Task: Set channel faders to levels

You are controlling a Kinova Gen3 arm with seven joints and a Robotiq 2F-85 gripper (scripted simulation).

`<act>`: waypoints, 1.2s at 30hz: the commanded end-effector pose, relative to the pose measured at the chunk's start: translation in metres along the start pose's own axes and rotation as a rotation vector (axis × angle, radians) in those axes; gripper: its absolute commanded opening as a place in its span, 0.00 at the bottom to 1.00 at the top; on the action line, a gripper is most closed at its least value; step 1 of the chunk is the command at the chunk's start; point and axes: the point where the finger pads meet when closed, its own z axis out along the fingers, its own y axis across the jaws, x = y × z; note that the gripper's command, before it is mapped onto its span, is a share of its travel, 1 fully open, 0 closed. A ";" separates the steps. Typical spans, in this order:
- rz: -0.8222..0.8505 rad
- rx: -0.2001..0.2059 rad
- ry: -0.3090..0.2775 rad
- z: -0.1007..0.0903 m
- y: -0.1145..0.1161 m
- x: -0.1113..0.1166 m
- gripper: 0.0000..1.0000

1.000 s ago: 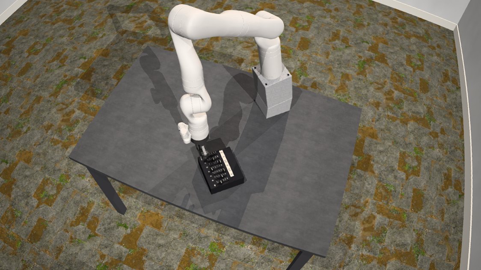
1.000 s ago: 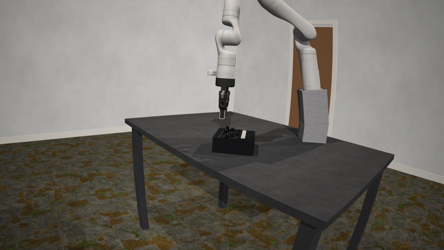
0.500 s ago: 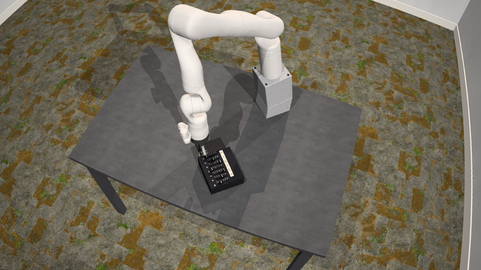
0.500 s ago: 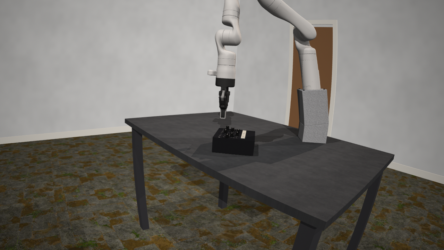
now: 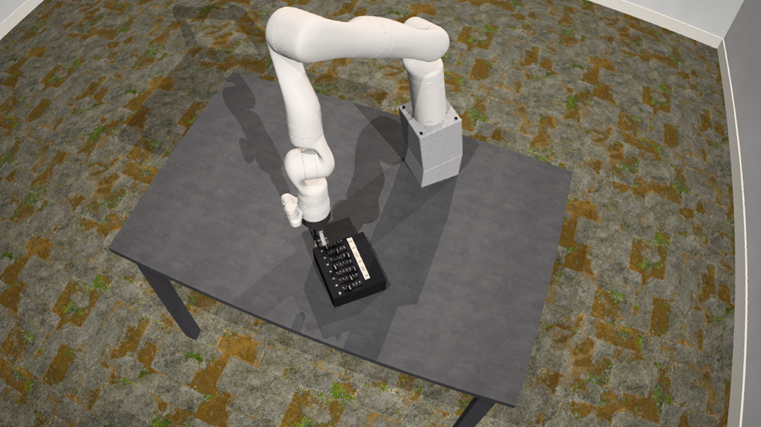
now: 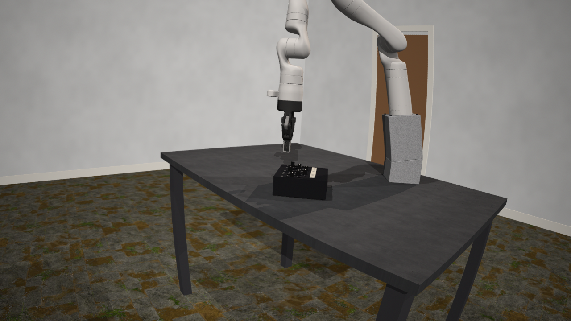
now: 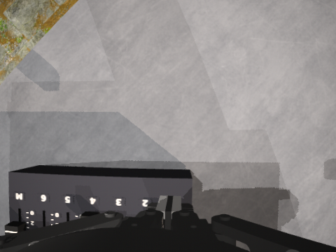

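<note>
Risk lies mostly in the descent: the jaws are pressed fully together with nothing between them, so they will likely work as a single poking tip, and a tip landing off-centre could slip past a cap, nudge a neighbouring fader, or drag the master away from its level. Pushing too hard sideways might also slide or tip the lighting desk (image 6: 300,181) on the bench (image 6: 383,227). Caps are small and closely spaced, and their present levels cannot be read from these views.

The arm rises from its grey pedestal (image 6: 401,149), arches high, then drops its last links nearly vertical. The gripper (image 6: 286,146) points straight down, hovering above the desk's far end, apart from the faders. The desk stands flat near the bench's middle, its tape strip (image 5: 362,261) facing up.
</note>
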 end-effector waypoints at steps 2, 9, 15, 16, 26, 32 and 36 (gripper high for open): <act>0.000 0.001 0.001 0.000 0.000 0.001 0.00; 0.000 0.001 0.001 0.001 0.000 0.001 0.00; 0.000 0.001 0.001 0.003 0.000 0.001 0.00; 0.000 0.001 0.001 0.003 0.000 0.001 0.00; 0.000 0.001 0.001 0.010 0.000 0.001 0.00; 0.000 0.001 0.001 0.014 0.000 0.001 0.00; 0.000 0.001 0.001 0.016 0.000 0.001 0.00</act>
